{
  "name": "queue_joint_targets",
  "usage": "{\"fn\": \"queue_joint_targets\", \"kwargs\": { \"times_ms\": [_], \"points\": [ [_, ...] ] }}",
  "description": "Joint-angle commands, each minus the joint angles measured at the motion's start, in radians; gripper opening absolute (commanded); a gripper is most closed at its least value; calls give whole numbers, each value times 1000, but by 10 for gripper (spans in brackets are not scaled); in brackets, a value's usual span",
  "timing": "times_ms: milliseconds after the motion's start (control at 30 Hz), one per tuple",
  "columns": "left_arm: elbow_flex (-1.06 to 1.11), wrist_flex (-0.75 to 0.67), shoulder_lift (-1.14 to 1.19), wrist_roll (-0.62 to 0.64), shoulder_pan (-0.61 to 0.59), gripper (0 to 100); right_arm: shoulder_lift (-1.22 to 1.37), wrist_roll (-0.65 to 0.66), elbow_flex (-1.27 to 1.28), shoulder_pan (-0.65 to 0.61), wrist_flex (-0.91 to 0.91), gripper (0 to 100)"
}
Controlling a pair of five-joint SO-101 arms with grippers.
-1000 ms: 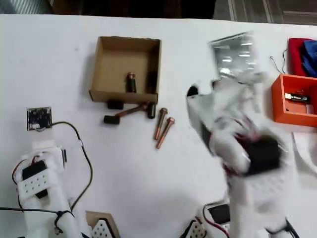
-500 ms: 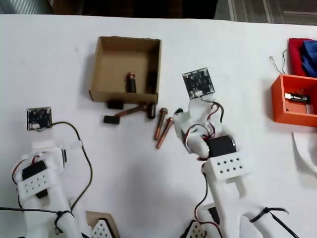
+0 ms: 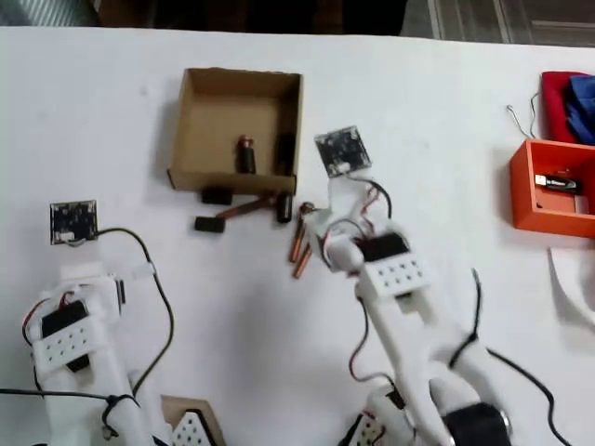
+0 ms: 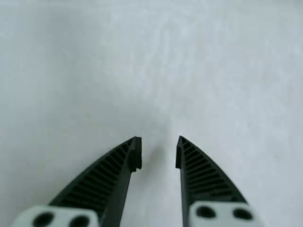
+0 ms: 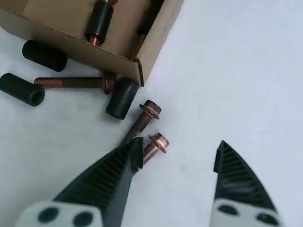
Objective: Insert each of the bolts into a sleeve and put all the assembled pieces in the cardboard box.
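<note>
Right wrist view: right tool (image 5: pixel 179 144) spread wide, empty, hanging over two loose copper bolts (image 5: pixel 141 120) on the surface (image 5: pixel 236 71), just beside the cardboard box (image 5: pixel 158 35) corner. Left tool (image 4: pixel 158 142) slightly parted, gripping nothing.

Three loose bolts (image 5: pixel 71 82) (image 5: pixel 141 119) (image 5: pixel 155 144), three loose sleeves (image 5: pixel 45 55) (image 5: pixel 21 89) (image 5: pixel 121 98), one box (image 5: pixel 158 35).

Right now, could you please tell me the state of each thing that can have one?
Brown cardboard box: open-topped, holding two sleeved bolts.
Two copper bolts side by side: bare, lying flat.
Third copper bolt: bare, by the box.
Black cylindrical sleeves: loose, lying outside box.
Right gripper: open, empty.
Left gripper: slightly open, empty.
</note>
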Motion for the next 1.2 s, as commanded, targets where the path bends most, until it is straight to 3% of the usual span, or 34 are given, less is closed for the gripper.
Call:
{"fn": "queue_joint_targets", "kwargs": {
  "times_ms": [0, 167, 333, 667, 1167],
  "points": [
    [-4, -15, -9, 0, -9, 146, 116, -132, -164, -10, 25, 237],
    [-4, -15, -9, 0, -9, 146, 263, -181, -347, -74, 189, 231],
    [-4, -15, -9, 0, -9, 146, 395, -183, -470, -120, 237, 146],
    [-4, -15, -9, 0, -9, 146, 567, -186, -655, -113, 389, 191],
    [-4, -15, -9, 0, -9, 146, 621, -186, -706, -137, 321, 163]
  ]
}}
